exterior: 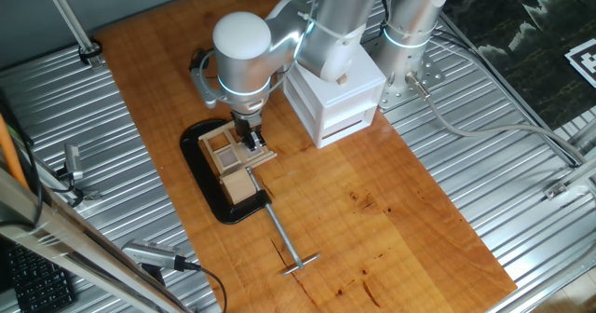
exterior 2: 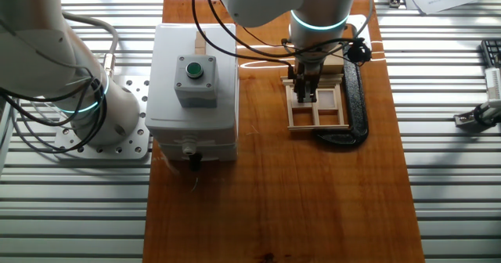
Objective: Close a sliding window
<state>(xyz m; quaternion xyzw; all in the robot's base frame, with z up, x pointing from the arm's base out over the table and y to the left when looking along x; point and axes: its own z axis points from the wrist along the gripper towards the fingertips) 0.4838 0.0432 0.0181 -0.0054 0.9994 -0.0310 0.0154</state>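
The sliding window (exterior: 226, 156) is a small light-wood frame with a four-pane grid sash, lying beside a black C-clamp on the left part of the wooden table. In the other fixed view the window (exterior 2: 329, 116) has the clamp on its right. My gripper (exterior: 250, 140) comes down from above onto the sash's right side, fingertips touching the wood. It also shows in the other fixed view (exterior 2: 306, 95), over the upper left panes. The fingers look close together, and nothing is visibly held between them.
A white box with a green button (exterior 2: 194, 69) stands beside the window, close to my arm; it also shows in one fixed view (exterior: 335, 97). A thin metal T-shaped rod (exterior: 288, 246) sticks out from the clamp over the wood. A second arm's base (exterior 2: 78, 106) stands off the table.
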